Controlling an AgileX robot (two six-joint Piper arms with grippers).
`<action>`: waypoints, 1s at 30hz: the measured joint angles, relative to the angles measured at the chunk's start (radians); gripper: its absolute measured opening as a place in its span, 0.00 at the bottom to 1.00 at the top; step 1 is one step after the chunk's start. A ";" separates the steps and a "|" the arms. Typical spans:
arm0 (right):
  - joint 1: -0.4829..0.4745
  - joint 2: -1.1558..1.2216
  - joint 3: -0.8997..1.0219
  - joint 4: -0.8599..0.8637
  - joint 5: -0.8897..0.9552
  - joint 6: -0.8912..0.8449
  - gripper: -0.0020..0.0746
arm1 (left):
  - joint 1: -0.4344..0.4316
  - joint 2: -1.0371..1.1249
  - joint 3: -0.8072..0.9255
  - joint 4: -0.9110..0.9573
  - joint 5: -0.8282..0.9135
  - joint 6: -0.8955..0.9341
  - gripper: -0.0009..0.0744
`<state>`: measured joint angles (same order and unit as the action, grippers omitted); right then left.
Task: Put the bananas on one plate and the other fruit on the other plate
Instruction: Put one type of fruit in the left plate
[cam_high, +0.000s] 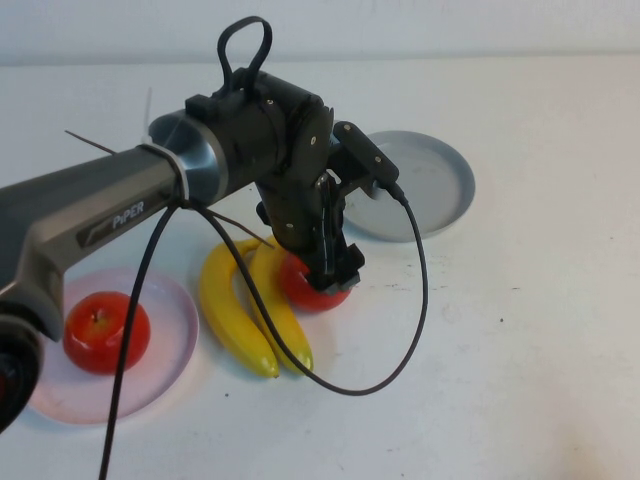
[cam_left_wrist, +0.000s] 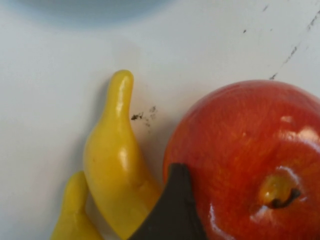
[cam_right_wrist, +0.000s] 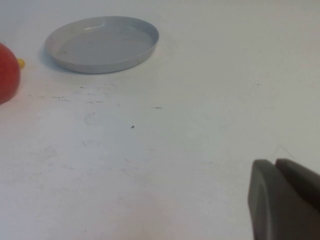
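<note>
Two apples, two bananas

The left gripper is down over a red apple on the desk, just beside two bananas. A second apple sits on the pink plate. The grey plate lies beyond.

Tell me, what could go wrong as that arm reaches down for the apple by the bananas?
1. The left end effector sits down over the apple, which touches a banana; closing or lifting might nudge that banana.
2. The apple is round and glossy, so it could slip out.
3. The dangling cable could drag across the bananas.

The right end effector rests shut, apart from the fruit.
</note>
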<state>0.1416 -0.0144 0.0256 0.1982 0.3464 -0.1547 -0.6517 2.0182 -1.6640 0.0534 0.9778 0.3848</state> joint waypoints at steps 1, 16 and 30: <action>0.000 0.000 0.000 0.000 0.000 0.000 0.00 | 0.000 0.000 0.000 0.000 0.005 0.000 0.76; 0.000 0.000 0.000 0.000 0.000 0.000 0.00 | 0.002 -0.259 -0.011 0.052 0.165 -0.139 0.76; 0.000 0.000 0.000 0.000 0.000 0.000 0.00 | 0.147 -0.529 0.425 0.119 0.125 -0.347 0.76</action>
<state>0.1416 -0.0144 0.0256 0.1982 0.3464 -0.1547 -0.5046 1.4893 -1.2390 0.1726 1.1029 0.0382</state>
